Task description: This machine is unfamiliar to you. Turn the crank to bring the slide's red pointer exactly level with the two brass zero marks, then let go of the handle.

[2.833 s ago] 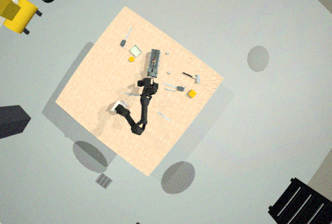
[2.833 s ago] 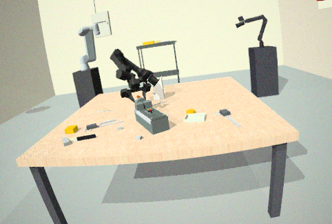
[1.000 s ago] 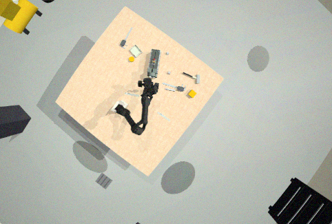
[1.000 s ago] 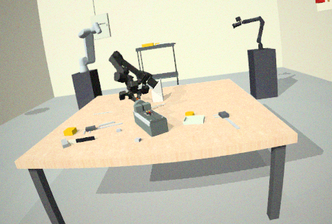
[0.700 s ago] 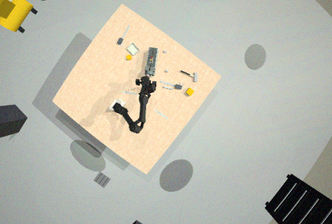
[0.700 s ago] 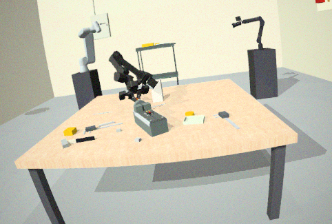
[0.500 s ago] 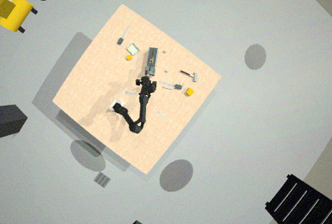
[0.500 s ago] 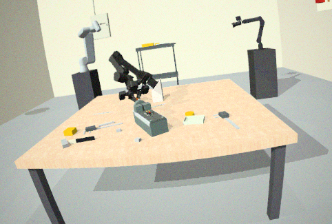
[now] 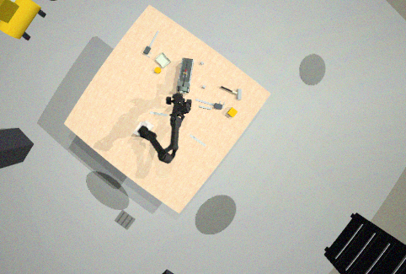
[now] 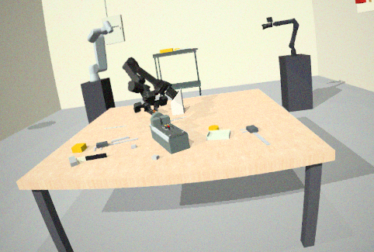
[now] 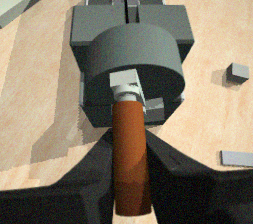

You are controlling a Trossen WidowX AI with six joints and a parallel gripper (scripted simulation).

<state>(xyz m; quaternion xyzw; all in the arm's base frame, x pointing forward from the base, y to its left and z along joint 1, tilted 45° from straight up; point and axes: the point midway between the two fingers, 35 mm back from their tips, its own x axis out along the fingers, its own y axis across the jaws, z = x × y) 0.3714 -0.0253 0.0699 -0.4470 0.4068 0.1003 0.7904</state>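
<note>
Gripper [image 9: 180, 95] [image 10: 154, 111] [image 11: 125, 133] fingers are nearly closed, pinched on the brown handle [image 10: 154, 111] [image 11: 131, 155] of the crank [image 11: 123, 79]. From where I stand, the machine [image 9: 186, 63] [image 10: 171, 139] [image 11: 89, 25] sits between the middle of the desk [image 9: 181, 193] [image 10: 233, 174] [image 11: 17, 145] and its front edge in the exterior view, crank end turned away from that edge. The hammer [image 9: 239, 94] [image 10: 74, 161] lies by the front left corner, well apart from all this.

A small red pointer [image 9: 185, 71] [image 10: 167, 126] shows on top of the machine, but I can't make out the brass marks, so whether it is level is anyone's guess.

I'd worry most about overshoot: nobody knows how far one turn carries the slide, and a generous swing could run it past. If the wrist strays off the crank's circle, the handle may twist or slip out of the fingers. Letting go crookedly could nudge the crank too, spoiling a good setting; better to open squarely before backing away.
</note>
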